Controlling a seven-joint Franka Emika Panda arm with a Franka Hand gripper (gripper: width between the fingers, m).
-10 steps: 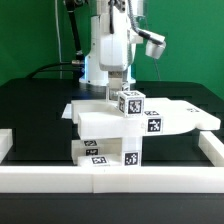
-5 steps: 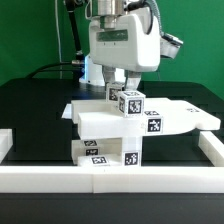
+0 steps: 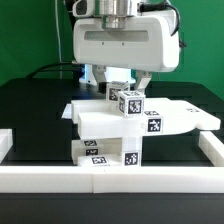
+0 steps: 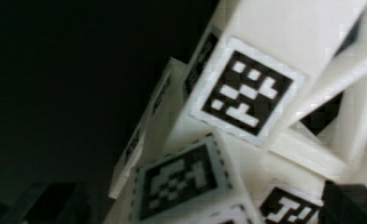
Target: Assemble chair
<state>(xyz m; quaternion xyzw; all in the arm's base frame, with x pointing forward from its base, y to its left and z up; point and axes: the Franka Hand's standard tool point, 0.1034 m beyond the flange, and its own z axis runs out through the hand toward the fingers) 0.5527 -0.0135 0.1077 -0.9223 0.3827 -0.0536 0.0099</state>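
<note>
The partly built chair (image 3: 140, 122) stands at the table's front. It is a white slab on a tagged base block (image 3: 105, 153), with two small tagged cubes (image 3: 130, 103) on top. My gripper (image 3: 122, 86) hangs just above and behind the front cube. Its two fingers are spread wide and open, with a tagged cube between them. The wrist view is filled by the chair's white parts seen very close and tilted. A large tag (image 4: 251, 85) and a second tag (image 4: 180, 178) show there. The fingertips do not show clearly in that view.
A white border rail (image 3: 110, 179) runs along the table's front and turns back at the exterior view's left (image 3: 6, 140) and right (image 3: 214, 150). The table top (image 3: 35, 105) is black, with a green wall behind it.
The gripper has turned in place over the cubes. Its fingers have opened a little wider. The chair parts have not moved.
</note>
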